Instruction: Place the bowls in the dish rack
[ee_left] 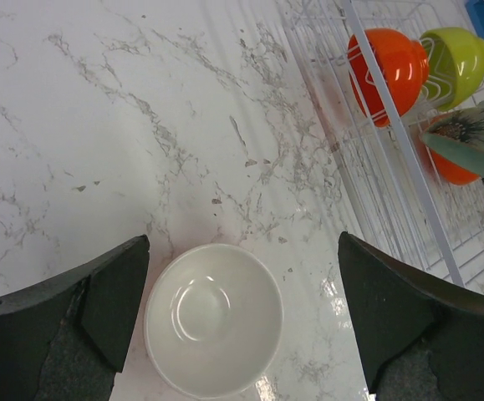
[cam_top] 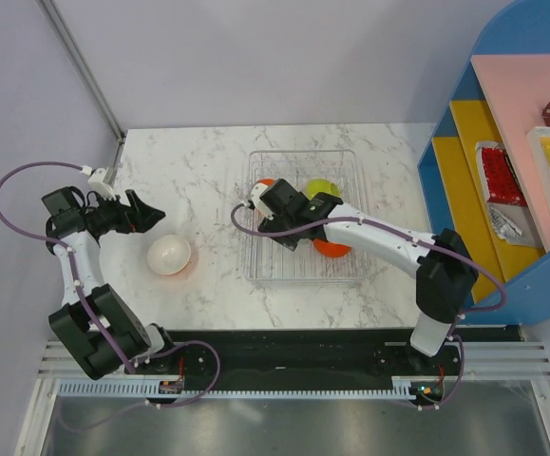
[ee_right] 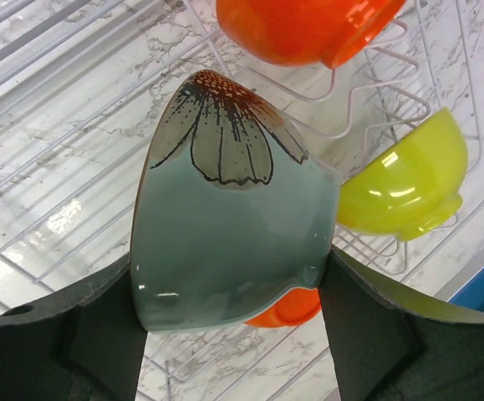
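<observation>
A white bowl (cam_top: 169, 255) (ee_left: 213, 318) sits upright on the marble table (cam_top: 199, 171), left of the dish rack. My left gripper (cam_top: 151, 217) (ee_left: 242, 251) hangs open behind it, with the bowl nearer the left finger. The clear dish rack (cam_top: 257, 256) (ee_left: 409, 167) holds two red-orange bowls (cam_top: 267, 182) (ee_left: 388, 63) (ee_right: 296, 29) and a lime-green bowl (cam_top: 322, 188) (ee_left: 456, 52) (ee_right: 405, 180), all tipped on the ribs. My right gripper (cam_top: 298, 233) (ee_right: 233, 284) is shut on a pale mint bowl (ee_right: 225, 225) (ee_left: 467, 138) with a flower print, held on edge above the rack floor.
A blue shelf unit (cam_top: 445, 180) with yellow and pink shelves and some packets stands just right of the rack. A grey wall and a slanted metal post (cam_top: 85, 66) bound the left side. The table's near edge runs by the arm bases (cam_top: 284, 328).
</observation>
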Controlling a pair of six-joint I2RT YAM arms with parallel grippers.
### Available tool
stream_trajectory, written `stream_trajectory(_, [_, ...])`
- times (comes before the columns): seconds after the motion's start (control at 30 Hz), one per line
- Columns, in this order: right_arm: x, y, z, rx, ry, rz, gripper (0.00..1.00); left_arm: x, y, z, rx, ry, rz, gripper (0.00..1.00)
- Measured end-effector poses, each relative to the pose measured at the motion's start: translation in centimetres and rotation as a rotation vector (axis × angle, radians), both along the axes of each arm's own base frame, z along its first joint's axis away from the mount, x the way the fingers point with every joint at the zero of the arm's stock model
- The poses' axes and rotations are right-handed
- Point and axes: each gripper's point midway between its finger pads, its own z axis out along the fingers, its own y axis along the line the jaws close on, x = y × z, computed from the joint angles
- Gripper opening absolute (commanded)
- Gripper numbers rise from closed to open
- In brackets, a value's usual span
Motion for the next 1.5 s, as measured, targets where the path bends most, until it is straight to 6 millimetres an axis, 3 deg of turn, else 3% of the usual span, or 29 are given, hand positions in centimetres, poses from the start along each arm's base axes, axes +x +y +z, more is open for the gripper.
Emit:
stream_trajectory(0.33, [-0.1, 1.9, -3.8, -0.254, -0.096, 0.105, 0.00, -0.4, -0.6, 0.2, -0.045, -0.015, -0.030, 1.00])
stream_trajectory(0.93, [1.5, 3.4, -4.4, -0.400, -0.242, 0.170, 0.00, -0.8, -0.8, 0.7, -0.067, -0.040, -0.042, 1.00])
stream_trajectory(1.03, [1.7, 3.4, -4.5, -0.410, -0.250, 0.170, 0.14, -0.8, -0.8, 0.7, -0.068, -0.040, -0.042, 1.00])
stream_trajectory(1.1, [1.7, 3.4, -4.6, -0.415, -0.252, 0.173, 0.38, -0.8, -0.8, 0.7, -0.069, -0.040, -0.042, 1.00])
stream_trajectory(1.13, [1.7, 3.4, -4.6, -0.419, -0.253, 0.174, 0.56, -0.8, -0.8, 0.7, -0.069, -0.040, -0.043, 1.00])
stream_trajectory(1.27, [1.8, 3.3, -4.6, -0.435, -0.257, 0.178, 0.89, -0.8, -0.8, 0.7, -0.069, -0.041, -0.043, 1.00])
stream_trajectory(1.37, [1.6, 3.4, -4.8, -0.430, -0.248, 0.184, 0.98, -0.8, -0.8, 0.7, -0.070, -0.041, -0.043, 1.00])
stream_trajectory(1.5, [1.2, 3.5, -5.4, -0.414, -0.213, 0.201, 0.98, -0.8, -0.7, 0.7, -0.070, -0.041, -0.042, 1.00])
